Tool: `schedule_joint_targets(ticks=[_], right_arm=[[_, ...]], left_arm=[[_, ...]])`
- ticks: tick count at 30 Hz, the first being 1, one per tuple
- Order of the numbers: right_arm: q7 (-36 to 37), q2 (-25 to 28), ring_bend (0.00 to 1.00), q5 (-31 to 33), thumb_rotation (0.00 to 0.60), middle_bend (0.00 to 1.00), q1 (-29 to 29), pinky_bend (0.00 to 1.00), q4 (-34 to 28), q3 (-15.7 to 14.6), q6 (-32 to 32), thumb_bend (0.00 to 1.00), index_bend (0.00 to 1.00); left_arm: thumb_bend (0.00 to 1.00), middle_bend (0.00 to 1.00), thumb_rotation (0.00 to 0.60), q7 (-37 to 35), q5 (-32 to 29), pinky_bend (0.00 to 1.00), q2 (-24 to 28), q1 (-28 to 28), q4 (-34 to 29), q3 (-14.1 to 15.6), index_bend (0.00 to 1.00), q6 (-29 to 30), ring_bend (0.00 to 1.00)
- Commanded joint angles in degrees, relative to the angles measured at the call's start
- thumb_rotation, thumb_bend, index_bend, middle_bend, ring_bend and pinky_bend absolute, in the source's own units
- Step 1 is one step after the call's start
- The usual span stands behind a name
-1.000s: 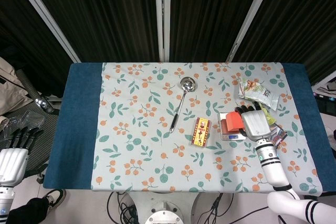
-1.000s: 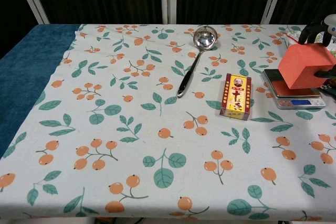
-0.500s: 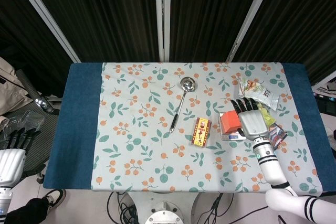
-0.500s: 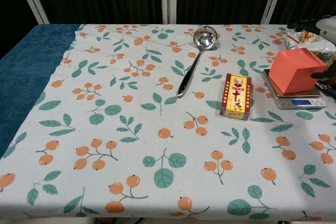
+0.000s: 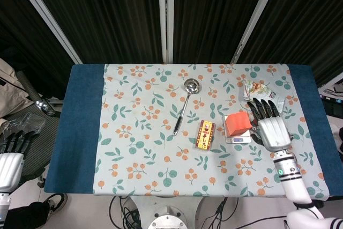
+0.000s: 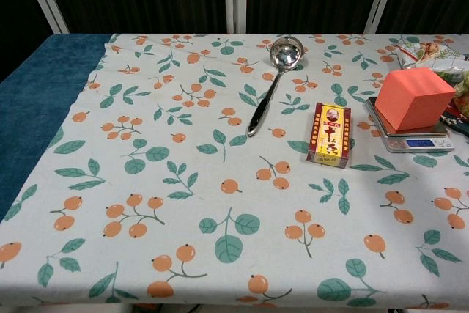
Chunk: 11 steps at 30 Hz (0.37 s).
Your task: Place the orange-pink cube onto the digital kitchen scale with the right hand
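The orange-pink cube (image 5: 238,124) (image 6: 414,97) sits on the digital kitchen scale (image 5: 238,138) (image 6: 412,139) at the right side of the table. My right hand (image 5: 270,125) hovers just right of the cube, fingers spread and apart from it, holding nothing. It does not show in the chest view. My left hand (image 5: 12,157) hangs off the table's left edge, low in the head view, its dark fingers extended with nothing in them.
A metal ladle (image 5: 184,104) (image 6: 270,78) lies mid-table. A yellow-red box (image 5: 205,134) (image 6: 329,134) lies left of the scale. Snack packets (image 5: 262,93) (image 6: 429,52) are behind the scale, and small packets (image 5: 284,135) lie under my right hand. Blue cloth (image 5: 80,127) borders the flowered tablecloth.
The right hand lowered the cube onto the scale, let go, and drew back to the right with fingers spread. The left hand stayed put.
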Motion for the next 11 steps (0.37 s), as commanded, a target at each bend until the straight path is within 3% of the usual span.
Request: schedule_joint_targets(ticks=[1,11], right_arm=[[8.44,2.76,0.0,-10.09,0.6,0.0,-9.4,0.0,5.31,-6.52,12.89,0.08,0.0],[19.13,-0.73,0.0,-11.39,0.6,0.0,-18.06,0.0,16.49,-8.13,22.07,0.08,0.0]], left_arm=[[0.03,0.09,0.6,0.27,0.25,0.06,0.16,0.1,-0.28,0.14,0.15,0.14,0.0],[0.03,0.09,0.6,1.37,0.65,0.06,-0.34,-0.12,0.6,0.11,0.15,-0.04,0.0]])
